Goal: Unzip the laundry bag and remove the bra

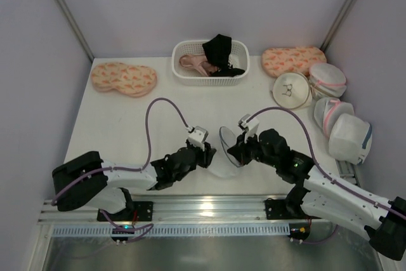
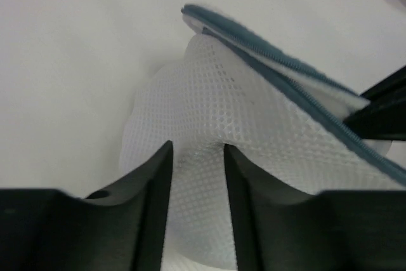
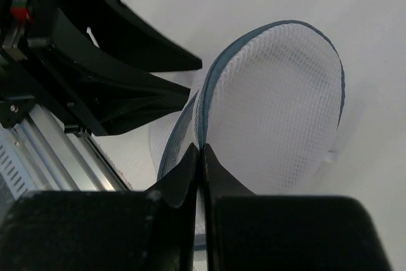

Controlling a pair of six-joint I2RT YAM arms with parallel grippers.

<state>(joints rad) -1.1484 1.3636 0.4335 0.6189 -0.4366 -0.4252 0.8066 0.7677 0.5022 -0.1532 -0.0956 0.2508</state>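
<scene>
One grey-rimmed laundry bag (image 1: 227,146), four other mesh bags (image 1: 292,90) (image 1: 327,79) (image 1: 331,113) (image 1: 350,138), two orange padded pieces (image 1: 124,79) (image 1: 293,60), one basket (image 1: 190,80), one black bra (image 1: 219,49), one pink bra (image 1: 193,63)

Between left claw (image 1: 208,155) and right claw (image 1: 233,152), laundry bag (image 1: 226,141); behind, bra (image 1: 219,49) in basket (image 1: 189,78).

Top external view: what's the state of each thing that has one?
laundry bag: unzipped, flap standing up.
bra: out of the bag, draped in the basket.
basket: holds the bra and a pink bra.
left gripper: open, astride the bag's mesh.
right gripper: shut on the laundry bag's zip rim.
</scene>
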